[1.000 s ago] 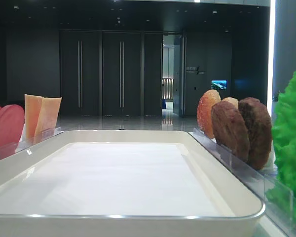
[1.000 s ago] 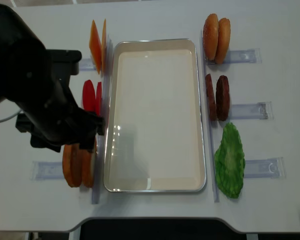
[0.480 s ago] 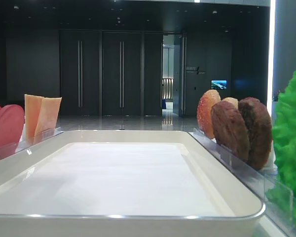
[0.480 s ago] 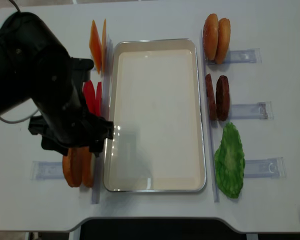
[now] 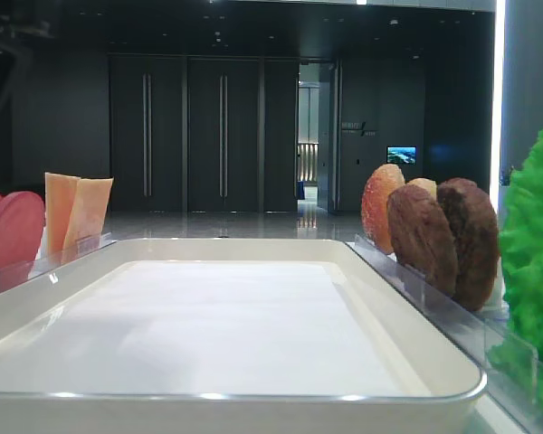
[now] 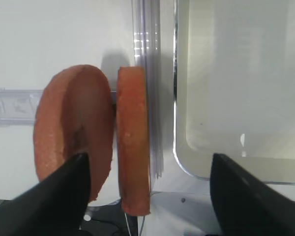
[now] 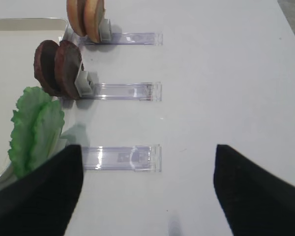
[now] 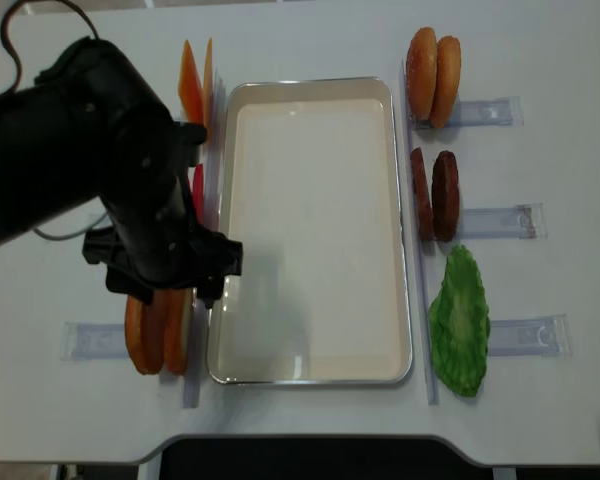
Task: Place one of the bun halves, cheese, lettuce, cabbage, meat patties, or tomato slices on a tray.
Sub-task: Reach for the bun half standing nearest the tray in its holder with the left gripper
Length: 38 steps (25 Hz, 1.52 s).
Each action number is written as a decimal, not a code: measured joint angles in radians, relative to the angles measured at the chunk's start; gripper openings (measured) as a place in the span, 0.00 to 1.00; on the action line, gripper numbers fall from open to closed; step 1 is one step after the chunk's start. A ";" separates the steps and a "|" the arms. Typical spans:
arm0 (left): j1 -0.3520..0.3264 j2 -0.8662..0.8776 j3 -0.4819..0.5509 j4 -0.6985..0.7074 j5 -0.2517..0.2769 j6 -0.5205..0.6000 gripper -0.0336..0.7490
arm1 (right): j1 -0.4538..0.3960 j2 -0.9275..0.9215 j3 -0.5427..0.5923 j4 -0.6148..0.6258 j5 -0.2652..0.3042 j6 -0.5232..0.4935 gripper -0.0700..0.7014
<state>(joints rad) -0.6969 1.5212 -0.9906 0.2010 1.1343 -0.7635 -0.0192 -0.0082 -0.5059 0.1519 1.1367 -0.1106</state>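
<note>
While bun halves (image 6: pixel 103 147) stand upright, left pincer (image 6: pixel 147 196) gapes

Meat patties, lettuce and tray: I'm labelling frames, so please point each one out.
meat patties (image 8: pixel 445 195): overhead view, top edge of the outer disc.
lettuce (image 8: pixel 458 322): overhead view, middle of the leaf.
tray (image 8: pixel 310 84): overhead view, far rim.

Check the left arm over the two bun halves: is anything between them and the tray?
Only the clear rack wall stands between the bun halves and the tray rim. The left gripper is open above them, nothing between. The tray floor is bare.
</note>
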 joint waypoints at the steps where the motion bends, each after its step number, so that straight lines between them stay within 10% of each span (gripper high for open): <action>1: 0.000 0.008 0.000 0.000 -0.001 0.000 0.78 | 0.000 0.000 0.000 0.000 0.000 0.000 0.77; 18: 0.000 0.085 0.000 -0.020 -0.003 0.028 0.76 | 0.000 0.000 0.000 0.000 0.000 0.000 0.77; 38: 0.000 0.090 0.000 0.006 0.058 0.066 0.22 | 0.000 0.000 0.000 0.000 0.000 0.000 0.77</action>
<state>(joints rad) -0.6969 1.6109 -0.9906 0.2074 1.1921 -0.6973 -0.0192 -0.0082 -0.5059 0.1519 1.1367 -0.1106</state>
